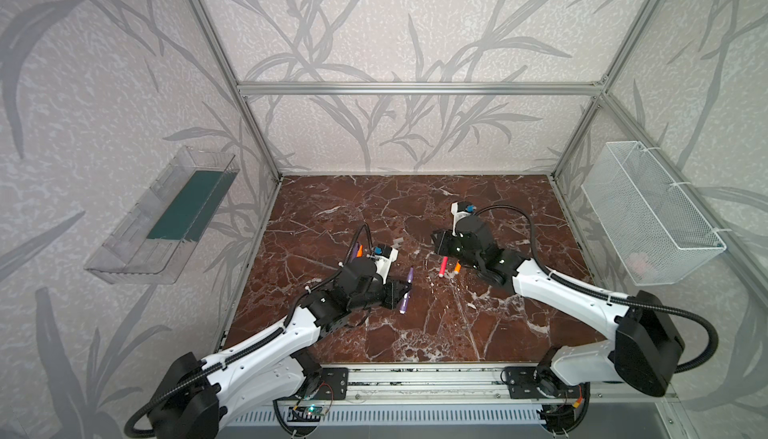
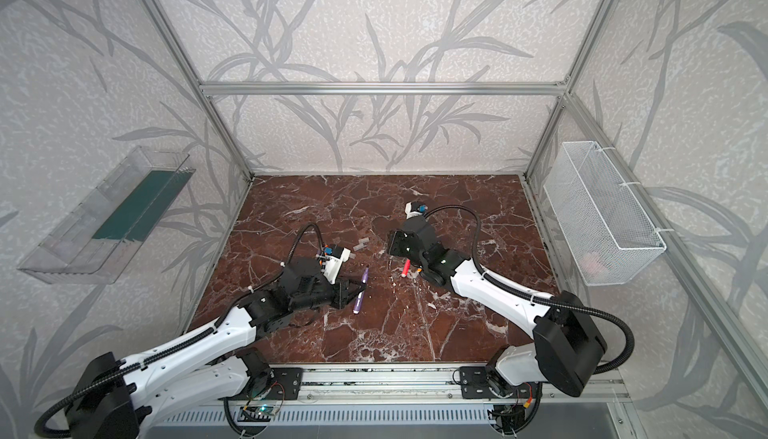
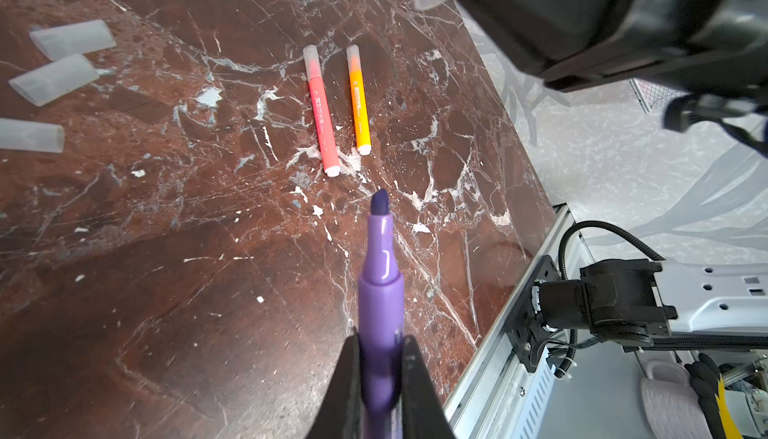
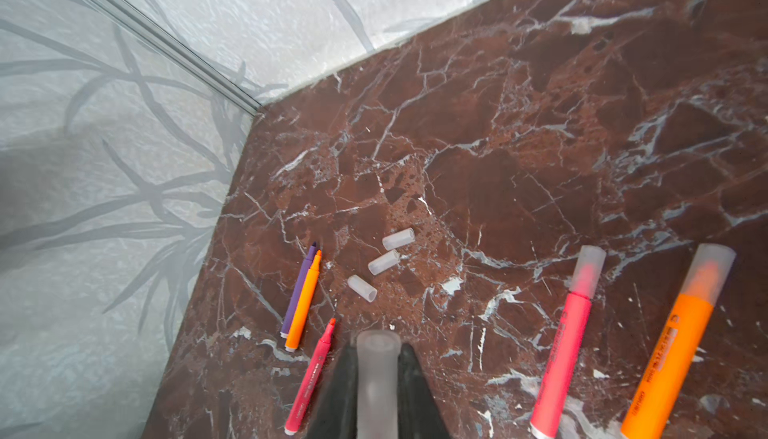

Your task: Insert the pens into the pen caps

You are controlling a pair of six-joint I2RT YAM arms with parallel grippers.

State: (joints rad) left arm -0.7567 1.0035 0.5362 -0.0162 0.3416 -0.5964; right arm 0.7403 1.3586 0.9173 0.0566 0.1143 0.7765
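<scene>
Now left claw (image 3: 380, 335) clamps a bare-tipped purple pen (image 3: 380, 283) while right claw (image 4: 378, 349) pinches a frosted cap (image 4: 377, 378).

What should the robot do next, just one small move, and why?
Probably swing the right tool toward the left tool, aiming its cap at the purple pen's bare tip: each is gripped, and they are apart.

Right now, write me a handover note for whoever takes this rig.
Left gripper: shut on an uncapped purple pen.
Right gripper: shut on a pen cap.
Done: pink-red pen and orange pen lie capped on the table.
Left: cap the held pen, then the three bare pens lying near three loose caps.
</scene>
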